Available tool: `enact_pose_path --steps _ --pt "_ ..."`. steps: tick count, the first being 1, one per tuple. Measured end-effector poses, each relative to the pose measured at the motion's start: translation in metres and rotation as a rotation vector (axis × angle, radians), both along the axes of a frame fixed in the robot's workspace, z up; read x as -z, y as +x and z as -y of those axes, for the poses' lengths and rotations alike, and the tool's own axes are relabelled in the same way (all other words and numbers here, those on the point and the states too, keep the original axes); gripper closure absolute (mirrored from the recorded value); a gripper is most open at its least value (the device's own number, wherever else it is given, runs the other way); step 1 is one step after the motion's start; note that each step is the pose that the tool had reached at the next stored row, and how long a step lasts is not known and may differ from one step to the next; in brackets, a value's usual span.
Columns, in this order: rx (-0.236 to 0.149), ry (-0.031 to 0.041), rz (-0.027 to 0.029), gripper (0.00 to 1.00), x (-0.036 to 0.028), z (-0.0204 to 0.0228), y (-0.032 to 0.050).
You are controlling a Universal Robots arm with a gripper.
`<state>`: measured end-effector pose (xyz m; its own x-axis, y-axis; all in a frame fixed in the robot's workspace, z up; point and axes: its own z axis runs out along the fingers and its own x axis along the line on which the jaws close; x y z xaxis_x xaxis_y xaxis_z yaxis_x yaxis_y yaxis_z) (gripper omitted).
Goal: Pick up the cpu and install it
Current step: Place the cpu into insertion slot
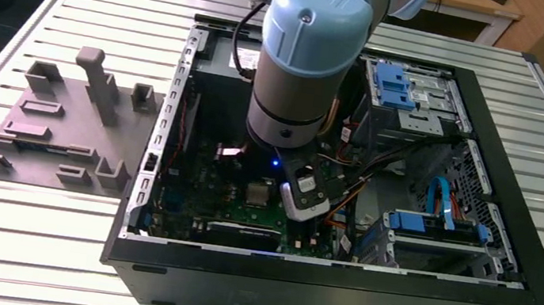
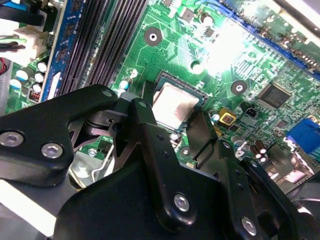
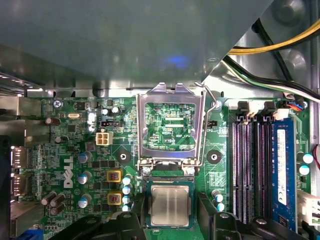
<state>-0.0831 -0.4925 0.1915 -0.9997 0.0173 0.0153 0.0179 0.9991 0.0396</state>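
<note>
Robot arm [image 1: 313,54] reaching down into an open computer case [image 1: 338,290] that lies on a slatted metal table [image 1: 111,2]. Its claw [image 3: 170,217] is spread and released, with a black finger [image 3: 131,225] on either side of the cpu [image 3: 170,205] and a gap between them and it. This small silver square chip lies flat in its socket on the green circuit board [image 3: 75,130], just beside the flipped-open metal frame [image 3: 170,125], and a grey plastic tray [image 1: 41,128] sits on the table next to the case.

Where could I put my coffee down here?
Free: the table slats between the grey tray and the near table edge, and those at the exterior view's right of the computer case. Crowded: inside the case, with cables, drive bays and the gripper over the cpu.
</note>
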Motion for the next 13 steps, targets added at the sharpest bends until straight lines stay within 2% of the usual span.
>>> enact_pose_path --steps 9,11,12,13 --pt "0.000 0.0000 0.0000 0.47 0.0000 0.0000 0.0003" --pt "0.000 0.0000 0.0000 0.48 0.0000 0.0000 0.0003" --pt "0.000 0.0000 0.0000 0.55 0.0000 0.0000 0.0004" --pt "0.000 0.0000 0.0000 0.55 0.0000 0.0000 0.0004"
